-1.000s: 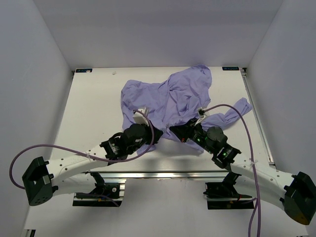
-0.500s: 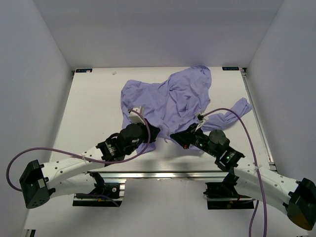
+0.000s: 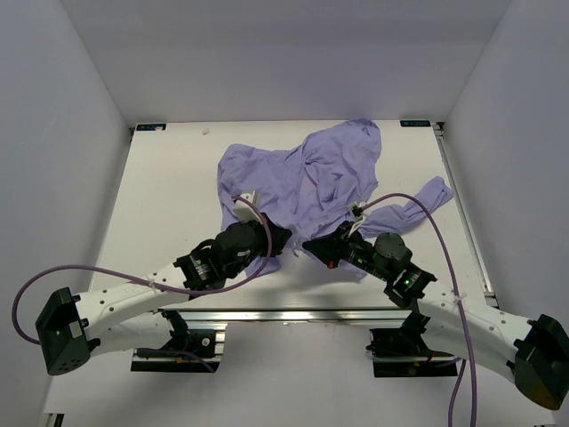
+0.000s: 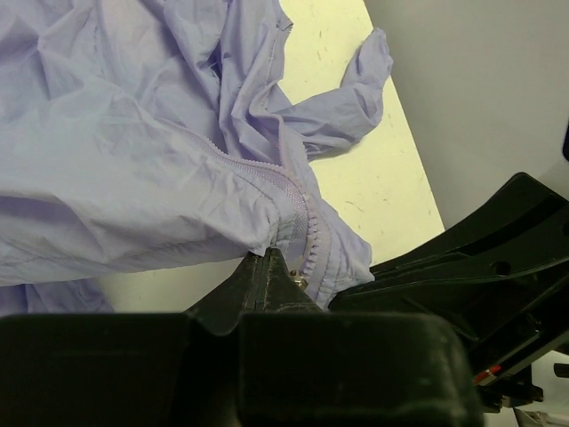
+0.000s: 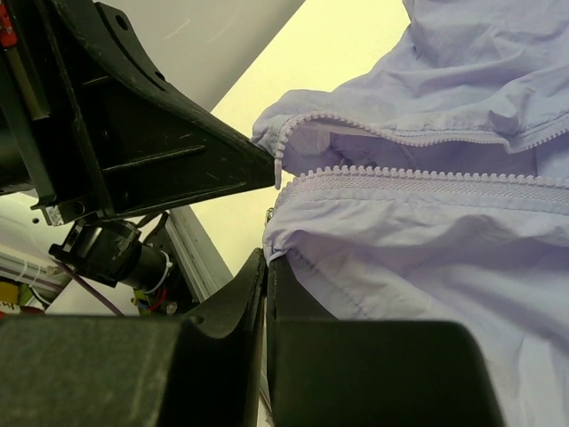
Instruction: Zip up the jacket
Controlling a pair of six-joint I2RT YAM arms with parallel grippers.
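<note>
The lavender jacket (image 3: 307,178) lies crumpled on the white table (image 3: 160,196), one sleeve out to the right. My left gripper (image 3: 277,240) is shut on the jacket's bottom hem beside one row of zipper teeth (image 4: 298,222). My right gripper (image 3: 313,245) is shut on the hem corner of the other front panel (image 5: 373,240), just below its zipper teeth (image 5: 418,185). The two grippers sit close together at the jacket's near edge, their tips almost meeting. In the right wrist view the left gripper's black fingers (image 5: 187,169) reach the other zipper edge.
The table's near edge has an aluminium rail (image 3: 293,313) with both arm bases behind it. White enclosure walls stand on the left (image 3: 53,178) and right (image 3: 524,178). Purple cables (image 3: 427,213) loop above both arms.
Both grippers have stayed shut on the hem. The right gripper has shifted slightly toward the table's near edge.
</note>
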